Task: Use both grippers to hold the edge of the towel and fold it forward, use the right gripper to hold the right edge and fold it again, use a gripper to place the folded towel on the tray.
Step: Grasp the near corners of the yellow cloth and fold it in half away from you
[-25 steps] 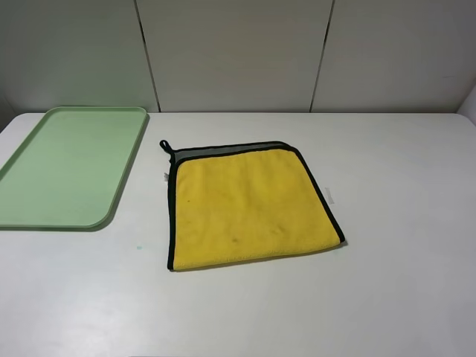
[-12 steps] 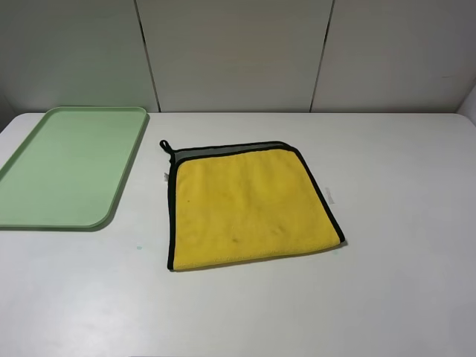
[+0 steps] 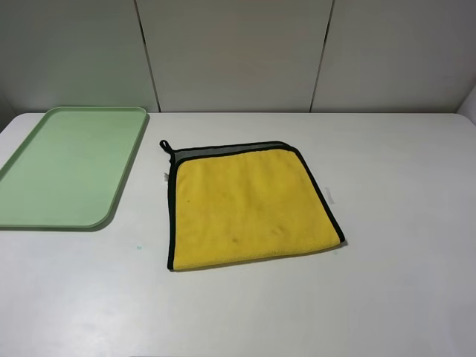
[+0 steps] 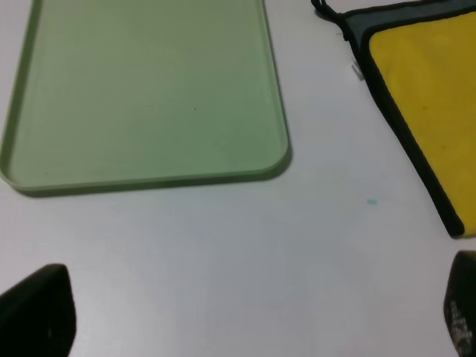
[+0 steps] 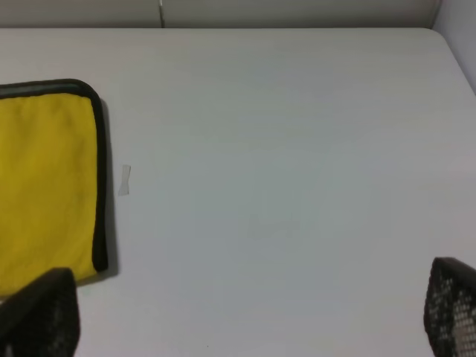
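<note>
Towel (image 3: pixel 249 204): we see it lying flat near the middle of the worktop (image 3: pixel 401 282), yellow face up, touched by neither arm.
Towel edges: dark trim runs along its left, far and right sides, and a grey strip shows along the far side.
Loop (image 3: pixel 164 146): a small dark loop sticks out from the towel's far left corner onto the worktop.
Label (image 3: pixel 165 177): we make out a tiny white tag at the towel's left edge.
Tray (image 3: pixel 71 163): pale green with rounded corners, it sits on the far left of the worktop, to the left of the towel and apart from it.
White scrap (image 5: pixel 125 179): a small pale bit lies on the worktop just beside the towel's right edge.
Speck (image 4: pixel 372 201): a faint teal dot marks the worktop between the tray's near corner and the towel's near left corner.
Left fingers (image 4: pixel 36 312): spread wide, holding nothing, with bare worktop between the two dark tips; the tray and the towel's left edge lie ahead of them.
Right fingers (image 5: pixel 37 316): also spread wide and holding nothing; one tip overlaps the towel's near right corner in our wrist view, though we cannot tell whether it touches.
</note>
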Action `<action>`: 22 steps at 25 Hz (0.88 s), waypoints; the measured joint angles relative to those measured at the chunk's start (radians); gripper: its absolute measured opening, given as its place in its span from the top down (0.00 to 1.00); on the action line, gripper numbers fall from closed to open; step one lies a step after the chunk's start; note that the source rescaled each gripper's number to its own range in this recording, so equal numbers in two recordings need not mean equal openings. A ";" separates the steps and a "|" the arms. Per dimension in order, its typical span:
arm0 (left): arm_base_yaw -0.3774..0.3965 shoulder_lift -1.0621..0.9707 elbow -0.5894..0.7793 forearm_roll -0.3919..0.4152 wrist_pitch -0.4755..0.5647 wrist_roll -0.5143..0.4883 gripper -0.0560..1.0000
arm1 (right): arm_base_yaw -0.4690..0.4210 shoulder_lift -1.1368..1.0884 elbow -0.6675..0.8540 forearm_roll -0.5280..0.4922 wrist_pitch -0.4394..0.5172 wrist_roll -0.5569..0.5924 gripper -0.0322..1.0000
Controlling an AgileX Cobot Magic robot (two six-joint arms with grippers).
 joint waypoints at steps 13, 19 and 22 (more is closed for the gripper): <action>0.000 0.000 0.000 -0.001 0.000 0.000 0.01 | 0.000 0.012 -0.001 0.000 0.000 0.000 0.00; 0.000 0.000 -0.002 -0.001 -0.009 -0.016 0.02 | 0.000 0.176 -0.035 0.006 -0.051 0.001 0.00; 0.000 0.000 -0.003 -0.001 -0.012 -0.020 0.02 | 0.000 0.242 -0.044 0.008 -0.077 0.001 0.00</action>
